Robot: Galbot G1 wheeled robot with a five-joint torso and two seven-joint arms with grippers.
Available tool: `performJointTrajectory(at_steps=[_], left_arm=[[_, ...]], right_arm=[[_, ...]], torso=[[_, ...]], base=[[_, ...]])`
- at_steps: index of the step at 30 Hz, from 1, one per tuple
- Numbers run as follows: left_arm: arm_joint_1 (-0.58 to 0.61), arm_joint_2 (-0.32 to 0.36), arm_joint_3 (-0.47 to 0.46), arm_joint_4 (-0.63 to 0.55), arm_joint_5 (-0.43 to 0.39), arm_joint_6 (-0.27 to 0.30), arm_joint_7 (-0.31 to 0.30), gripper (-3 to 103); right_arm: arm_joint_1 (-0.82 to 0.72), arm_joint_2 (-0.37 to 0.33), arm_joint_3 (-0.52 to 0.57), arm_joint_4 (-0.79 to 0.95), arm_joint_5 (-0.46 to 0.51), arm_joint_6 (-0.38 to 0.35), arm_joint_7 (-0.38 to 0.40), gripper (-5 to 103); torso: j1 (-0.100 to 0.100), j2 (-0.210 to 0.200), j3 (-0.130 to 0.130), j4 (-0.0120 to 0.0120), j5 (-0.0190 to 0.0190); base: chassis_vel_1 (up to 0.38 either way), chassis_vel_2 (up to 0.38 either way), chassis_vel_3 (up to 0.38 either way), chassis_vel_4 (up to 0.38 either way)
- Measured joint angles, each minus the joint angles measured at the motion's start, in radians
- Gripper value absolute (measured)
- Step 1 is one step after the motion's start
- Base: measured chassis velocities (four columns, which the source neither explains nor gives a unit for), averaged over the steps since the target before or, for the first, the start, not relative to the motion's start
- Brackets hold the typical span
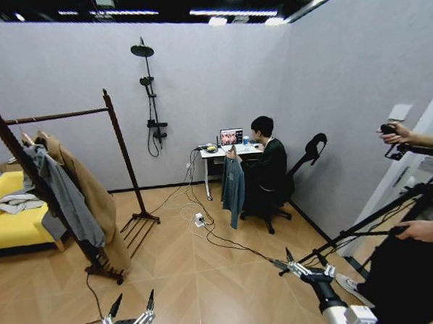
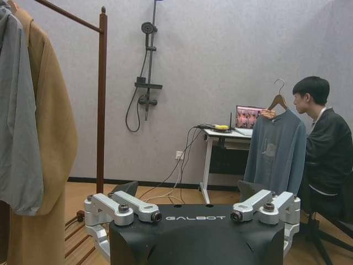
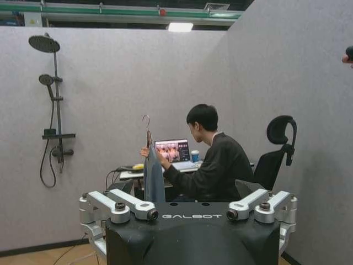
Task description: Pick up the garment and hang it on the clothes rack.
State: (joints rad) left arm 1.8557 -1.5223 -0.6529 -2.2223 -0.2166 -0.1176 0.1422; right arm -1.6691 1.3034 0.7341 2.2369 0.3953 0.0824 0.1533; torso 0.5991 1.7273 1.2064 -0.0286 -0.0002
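The garment (image 1: 232, 186), a teal long-sleeved shirt on a wooden hanger, hangs from the hand of a person seated at the far desk. It also shows in the left wrist view (image 2: 276, 149) and edge-on in the right wrist view (image 3: 154, 179). The clothes rack (image 1: 121, 152) stands at the left, a dark wooden frame with one rod, and its post (image 2: 102, 99) is seen close by. My left gripper (image 1: 134, 300) (image 2: 186, 193) is open, low at the front and far from the garment. My right gripper (image 1: 282, 258) (image 3: 186, 190) is open too, pointing toward the person.
A tan coat (image 1: 87, 190) and a grey jacket (image 1: 66, 199) hang on the rack. A yellow sofa (image 1: 16, 216) sits behind it. Cables (image 1: 206, 231) trail over the floor to the desk (image 1: 212, 153). A tripod (image 1: 365, 230) and a person's arms stand at the right.
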Motion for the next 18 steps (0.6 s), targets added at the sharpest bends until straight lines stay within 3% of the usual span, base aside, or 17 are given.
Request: performJointTrajectory(at_steps=[4, 18], left_arm=[[0.0, 0.0, 0.0, 0.0, 0.0, 0.0, 0.0, 100], [0.0, 0.0, 0.0, 0.0, 0.0, 0.0, 0.0, 100]], right_arm=[[-0.005, 0.007, -0.016, 0.031, -0.009, -0.037, 0.021, 100], [-0.009, 0.007, -0.012, 0.041, -0.023, -0.057, 0.028, 100]], torso=[[0.0, 0.0, 0.0, 0.0, 0.0001], [0.0, 0.0, 0.0, 0.0, 0.0002]], base=[[0.0, 0.0, 0.0, 0.0], [0.0, 0.0, 0.0, 0.0]])
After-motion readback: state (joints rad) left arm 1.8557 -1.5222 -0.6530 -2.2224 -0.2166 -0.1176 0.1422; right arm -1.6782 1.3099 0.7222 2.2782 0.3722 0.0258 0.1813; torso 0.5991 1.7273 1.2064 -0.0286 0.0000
